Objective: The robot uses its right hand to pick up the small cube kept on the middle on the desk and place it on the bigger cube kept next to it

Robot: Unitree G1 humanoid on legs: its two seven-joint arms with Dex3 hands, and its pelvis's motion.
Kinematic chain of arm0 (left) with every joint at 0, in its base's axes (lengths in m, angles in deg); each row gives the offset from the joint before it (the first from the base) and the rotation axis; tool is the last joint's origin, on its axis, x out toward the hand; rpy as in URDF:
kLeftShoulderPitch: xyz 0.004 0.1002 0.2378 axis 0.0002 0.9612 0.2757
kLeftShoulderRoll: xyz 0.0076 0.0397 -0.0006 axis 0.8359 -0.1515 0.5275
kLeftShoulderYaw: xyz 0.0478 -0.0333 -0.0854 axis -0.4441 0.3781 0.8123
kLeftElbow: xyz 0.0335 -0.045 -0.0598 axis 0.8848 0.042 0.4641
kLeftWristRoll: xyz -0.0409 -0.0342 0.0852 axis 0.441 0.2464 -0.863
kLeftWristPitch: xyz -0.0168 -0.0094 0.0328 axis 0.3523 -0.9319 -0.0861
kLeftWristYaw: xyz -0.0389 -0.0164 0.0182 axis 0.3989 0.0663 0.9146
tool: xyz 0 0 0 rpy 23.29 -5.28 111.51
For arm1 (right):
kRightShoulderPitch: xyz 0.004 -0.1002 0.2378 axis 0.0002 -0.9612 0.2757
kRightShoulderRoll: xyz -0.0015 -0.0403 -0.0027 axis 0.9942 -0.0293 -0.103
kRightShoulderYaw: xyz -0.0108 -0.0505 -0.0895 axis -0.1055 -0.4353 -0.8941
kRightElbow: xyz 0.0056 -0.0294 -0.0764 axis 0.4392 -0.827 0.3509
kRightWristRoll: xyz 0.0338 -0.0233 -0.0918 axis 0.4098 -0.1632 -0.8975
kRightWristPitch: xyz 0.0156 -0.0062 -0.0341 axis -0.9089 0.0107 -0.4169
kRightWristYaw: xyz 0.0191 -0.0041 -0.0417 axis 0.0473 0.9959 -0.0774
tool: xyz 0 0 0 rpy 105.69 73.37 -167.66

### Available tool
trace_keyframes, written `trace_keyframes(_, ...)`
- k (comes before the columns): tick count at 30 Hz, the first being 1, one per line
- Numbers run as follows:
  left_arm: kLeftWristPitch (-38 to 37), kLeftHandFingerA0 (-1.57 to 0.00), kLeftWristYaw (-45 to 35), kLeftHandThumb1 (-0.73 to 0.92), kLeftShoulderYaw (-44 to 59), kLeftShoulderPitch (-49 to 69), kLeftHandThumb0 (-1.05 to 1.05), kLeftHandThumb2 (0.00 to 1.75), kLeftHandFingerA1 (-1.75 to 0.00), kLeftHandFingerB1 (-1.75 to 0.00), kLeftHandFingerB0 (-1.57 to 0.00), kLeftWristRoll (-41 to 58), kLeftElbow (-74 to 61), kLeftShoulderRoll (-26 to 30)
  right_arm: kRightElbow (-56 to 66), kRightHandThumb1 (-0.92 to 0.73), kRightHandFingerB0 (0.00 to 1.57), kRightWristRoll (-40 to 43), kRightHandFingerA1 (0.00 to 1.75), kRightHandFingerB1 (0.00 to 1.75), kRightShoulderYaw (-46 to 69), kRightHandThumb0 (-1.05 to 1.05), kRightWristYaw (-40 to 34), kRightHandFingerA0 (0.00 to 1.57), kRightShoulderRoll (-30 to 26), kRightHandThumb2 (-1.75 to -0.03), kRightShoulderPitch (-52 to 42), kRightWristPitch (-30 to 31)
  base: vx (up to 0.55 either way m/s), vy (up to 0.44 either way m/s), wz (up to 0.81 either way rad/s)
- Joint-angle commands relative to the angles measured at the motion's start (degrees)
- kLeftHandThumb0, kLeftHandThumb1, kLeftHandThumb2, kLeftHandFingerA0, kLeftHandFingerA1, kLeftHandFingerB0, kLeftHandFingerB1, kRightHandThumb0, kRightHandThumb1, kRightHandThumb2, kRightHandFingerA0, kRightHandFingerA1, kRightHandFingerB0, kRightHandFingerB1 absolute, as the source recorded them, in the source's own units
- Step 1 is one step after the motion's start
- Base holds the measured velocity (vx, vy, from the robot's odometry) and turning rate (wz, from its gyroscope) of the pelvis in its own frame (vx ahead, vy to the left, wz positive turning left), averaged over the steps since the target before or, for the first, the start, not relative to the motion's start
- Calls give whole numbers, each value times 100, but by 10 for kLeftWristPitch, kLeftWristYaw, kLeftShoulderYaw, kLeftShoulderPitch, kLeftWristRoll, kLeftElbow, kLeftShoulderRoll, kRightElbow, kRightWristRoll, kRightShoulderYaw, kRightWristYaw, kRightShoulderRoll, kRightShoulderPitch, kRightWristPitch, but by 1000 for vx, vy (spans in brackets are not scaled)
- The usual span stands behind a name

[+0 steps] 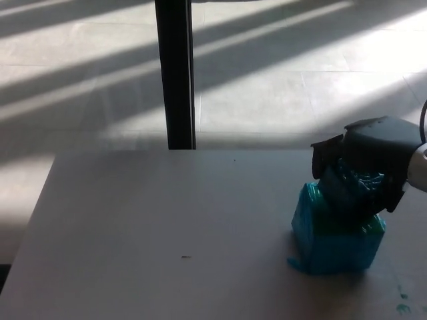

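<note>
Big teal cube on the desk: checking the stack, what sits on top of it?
The black right hand sits over the big teal cube, closed around a small teal cube. The hand hides whether the small cube touches its top.

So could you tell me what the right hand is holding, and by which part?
The right hand is shut on the small cube, fingers around its sides, above the bigger cube.

I see the bigger cube, wrapped in crinkled teal film, standing on the desk directly beneath my right hand's fingers, which close around the small cube, teal too and mostly hidden, over its top.
</note>
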Motion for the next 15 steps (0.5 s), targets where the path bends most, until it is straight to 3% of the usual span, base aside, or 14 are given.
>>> trace_keyframes(1,-1,-37,3,79,-6,-6,-77,64,-55,-44,-38,-2,1,11,34,-68,74,-23,160,85,-24,-28,92,73,-23,-63,-21,33,0,0,0)
trace_keyframes(2,-5,-32,0,65,-5,-7,-84,107,-60,-53,-31,-1,4,11,65,-55,32,-76,149,35,-59,-38,185,73,-23,-60,-8,104,0,0,0)
trace_keyframes(3,-10,-32,1,65,-8,-7,-84,107,-60,-53,-31,-4,5,11,66,-55,32,-85,149,35,-70,-38,239,73,-17,-60,2,139,0,0,0)
trace_keyframes(4,-10,-32,1,65,-8,-7,-84,107,-60,-53,-31,-4,6,12,68,-55,32,-86,149,35,-71,-38,240,73,-17,-60,2,141,0,0,0)
trace_keyframes(5,-9,-33,0,65,-8,-8,-84,106,-60,-53,-30,-4,7,12,67,-52,16,-101,107,29,-84,-49,269,29,-18,-55,11,146,0,0,0)
trace_keyframes(6,-7,-33,-1,78,-6,-9,-79,64,-53,-43,-37,-2,7,12,70,-42,7,-108,0,9,-88,-77,275,0,-21,-73,13,147,0,0,0)
trace_keyframes(7,-2,-38,0,79,-6,-11,-79,64,-55,-43,-38,-2,7,13,74,-50,0,-114,1,0,-92,-88,282,0,-25,-78,14,147,0,0,0)
trace_keyframes(15,9,-32,4,79,-3,-19,-75,64,-54,-43,-39,0,12,15,101,-52,0,-82,17,0,-74,-88,253,0,-26,-85,8,141,0,0,0)
